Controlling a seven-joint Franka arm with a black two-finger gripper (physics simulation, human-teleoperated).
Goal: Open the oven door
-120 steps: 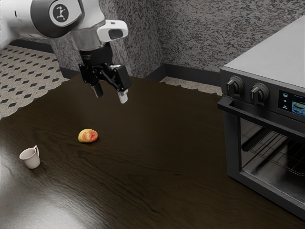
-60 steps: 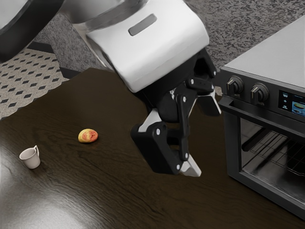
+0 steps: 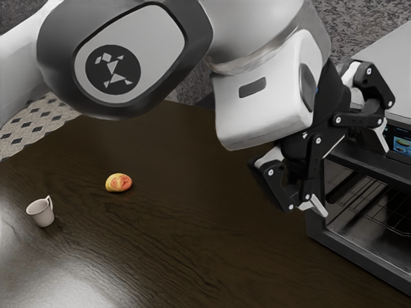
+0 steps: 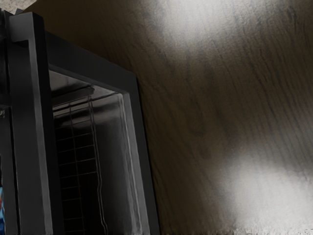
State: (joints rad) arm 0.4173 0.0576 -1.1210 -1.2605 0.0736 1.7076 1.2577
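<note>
The black two-finger gripper (image 3: 350, 173) is wide open at the front of the grey-topped, dark-framed oven (image 3: 397, 58), its fingers well apart with nothing held between them. It is tilted, with one fingertip in front of the control panel near the lit display (image 3: 402, 144) and the other lower, toward the exterior view's left; whether either touches the oven I cannot tell. The oven door (image 4: 143, 169), a dark rectangular frame around a glass pane, is shut at the exterior view's right. A straight dark bar handle (image 4: 41, 127) runs along its upper edge, just below the panel, and through the glass a wire rack (image 4: 74, 161) can be seen inside. The oven stands on the dark brown wood-grained bench (image 3: 192, 244). Well apart from it, toward the exterior view's left, a rounded yellow-and-red fruit (image 3: 119, 183) lies on the bench, and a small white mug (image 3: 40, 213) stands upright near the fruit, farther to that side, its looped handle turned toward the fruit's side. Beyond the bench are a pale floor with dark diamonds (image 3: 33, 125) and a speckled grey wall (image 3: 379, 19).
</note>
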